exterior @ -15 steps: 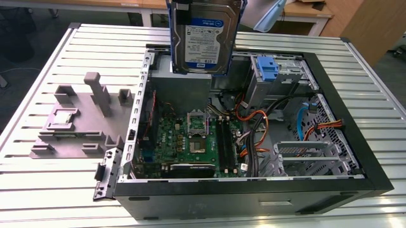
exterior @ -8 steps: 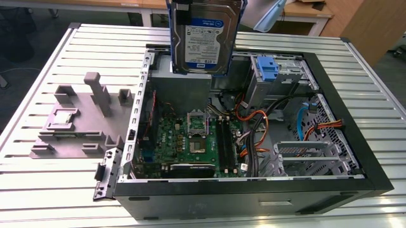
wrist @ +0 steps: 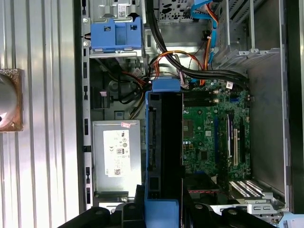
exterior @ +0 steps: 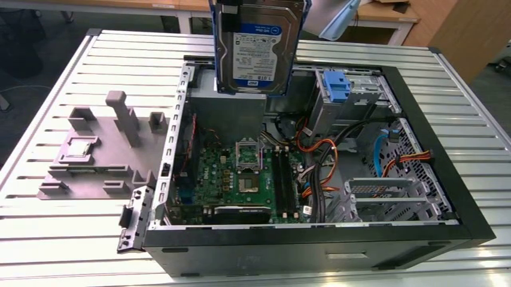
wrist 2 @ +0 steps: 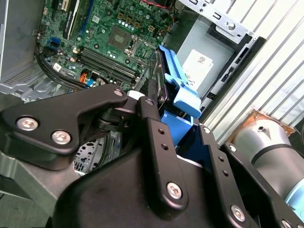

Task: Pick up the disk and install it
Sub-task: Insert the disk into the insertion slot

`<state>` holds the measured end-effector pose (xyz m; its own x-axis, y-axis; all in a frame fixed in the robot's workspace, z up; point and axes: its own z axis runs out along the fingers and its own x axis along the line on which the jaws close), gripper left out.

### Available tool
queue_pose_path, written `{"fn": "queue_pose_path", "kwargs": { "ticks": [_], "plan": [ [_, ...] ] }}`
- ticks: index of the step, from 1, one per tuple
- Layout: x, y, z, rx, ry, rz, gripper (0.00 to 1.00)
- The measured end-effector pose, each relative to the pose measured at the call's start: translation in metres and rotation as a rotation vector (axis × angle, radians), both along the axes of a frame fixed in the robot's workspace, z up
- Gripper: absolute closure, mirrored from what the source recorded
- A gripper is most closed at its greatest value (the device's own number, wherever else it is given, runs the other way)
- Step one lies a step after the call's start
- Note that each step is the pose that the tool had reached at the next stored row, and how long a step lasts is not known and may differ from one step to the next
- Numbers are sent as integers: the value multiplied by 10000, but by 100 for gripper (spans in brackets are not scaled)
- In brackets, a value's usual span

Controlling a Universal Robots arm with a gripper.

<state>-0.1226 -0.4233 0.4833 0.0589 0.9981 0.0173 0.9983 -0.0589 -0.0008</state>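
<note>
Slatted metal counter (exterior: 64, 239) carries the open computer case (exterior: 319, 242); the gripper (wrist 2: 161, 118) clamps the disk (exterior: 259, 45) upright above it. A tilted descent might snag its blue rails on loose cables (exterior: 319, 152), I judge.

A slatted metal table (exterior: 72, 233) lies beneath the jaws and extends well out from them on every side. Its ribbed slats (wrist: 47, 166) are also seen in the first wrist view. Bright light is reflected along the table edge (exterior: 319, 278) farthest from the jaws. Beyond the jaws, past the opposite edge, a wooden desktop (exterior: 387, 12) is carried on white legs (exterior: 185, 24). A light wooden panel (exterior: 467, 30) stands to the exterior view's right of the jaws, with grey floor (exterior: 495, 95) seen below it.
</note>
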Motion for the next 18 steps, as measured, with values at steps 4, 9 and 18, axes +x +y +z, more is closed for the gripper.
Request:
{"fn": "queue_pose_path", "kwargs": {
  "ticks": [4,9,18],
  "plan": [
    [0,-10,0,0,0,2,63],
    [0,-54,-1,0,0,4,63],
    [80,-76,-9,0,3,130,63]
  ]
}}
